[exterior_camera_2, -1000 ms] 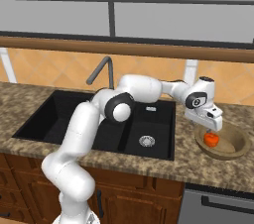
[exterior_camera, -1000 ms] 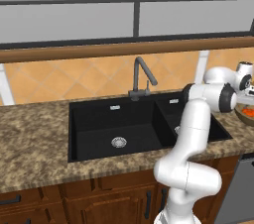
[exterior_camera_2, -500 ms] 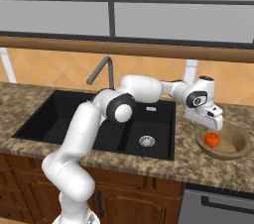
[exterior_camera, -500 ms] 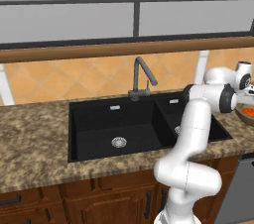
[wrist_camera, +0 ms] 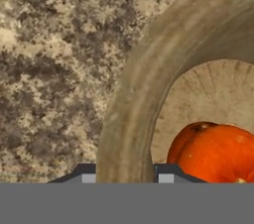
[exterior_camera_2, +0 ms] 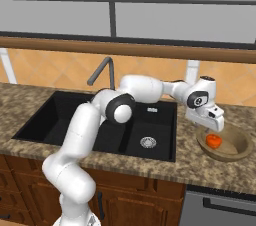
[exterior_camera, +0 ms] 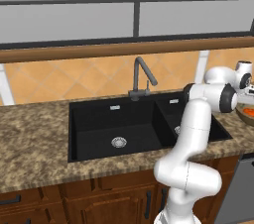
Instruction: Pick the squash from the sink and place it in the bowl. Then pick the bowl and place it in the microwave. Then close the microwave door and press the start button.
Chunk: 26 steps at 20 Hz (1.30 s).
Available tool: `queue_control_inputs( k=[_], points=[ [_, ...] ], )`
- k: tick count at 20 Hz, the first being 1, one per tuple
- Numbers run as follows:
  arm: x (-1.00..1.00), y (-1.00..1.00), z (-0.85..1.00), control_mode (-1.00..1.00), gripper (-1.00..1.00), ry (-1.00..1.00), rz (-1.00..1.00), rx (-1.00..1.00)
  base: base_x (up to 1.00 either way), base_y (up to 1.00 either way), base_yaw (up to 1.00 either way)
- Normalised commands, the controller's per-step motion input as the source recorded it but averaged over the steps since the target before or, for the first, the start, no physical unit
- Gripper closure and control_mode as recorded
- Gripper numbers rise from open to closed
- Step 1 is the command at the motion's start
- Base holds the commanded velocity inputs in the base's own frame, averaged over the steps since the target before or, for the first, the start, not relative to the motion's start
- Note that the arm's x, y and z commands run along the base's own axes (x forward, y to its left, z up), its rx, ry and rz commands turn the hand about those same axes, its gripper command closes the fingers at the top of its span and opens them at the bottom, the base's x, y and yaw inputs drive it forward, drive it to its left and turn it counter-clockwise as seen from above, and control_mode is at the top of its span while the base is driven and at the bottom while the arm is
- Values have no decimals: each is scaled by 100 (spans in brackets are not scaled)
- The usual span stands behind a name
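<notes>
Squash [exterior_camera_2: 214,141] sits in wooden bowl [exterior_camera_2: 235,151] on granite right of sink [exterior_camera_2: 65,120]. Gripper [wrist_camera: 126,177] straddles bowl's near rim, fingers clamped on it. Step in hand: bowl pickup. Next: lift level, carry toward microwave.

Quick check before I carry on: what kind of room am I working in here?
A simulated home kitchen, by the look of it: a black two-basin sink with an arched tap set in a speckled granite counter, wooden cabinet doors below, and a wooden bowl holding the squash.
</notes>
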Motion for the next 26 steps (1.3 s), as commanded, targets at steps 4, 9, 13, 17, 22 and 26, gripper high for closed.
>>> queue_control_inputs(
  k=[4, 9, 13, 17, 22, 26],
  points=[
    [-43, 14, 11, -100, 100, -17, 19, -2, 0, 0, 0],
    [-34, 12, 40, -100, 100, -2, 24, -7, 0, 0, 0],
    [-35, 23, 48, -100, 100, 1, 30, -18, 0, 0, 0],
    [-30, 23, 64, -100, 100, 13, 34, -10, 0, 0, 0],
    [-45, 43, 52, -100, 100, 12, 40, 0, 0, 0, 0],
    [-39, 69, 49, -100, 100, 6, 45, 0, 0, 0, 0]
  ],
)
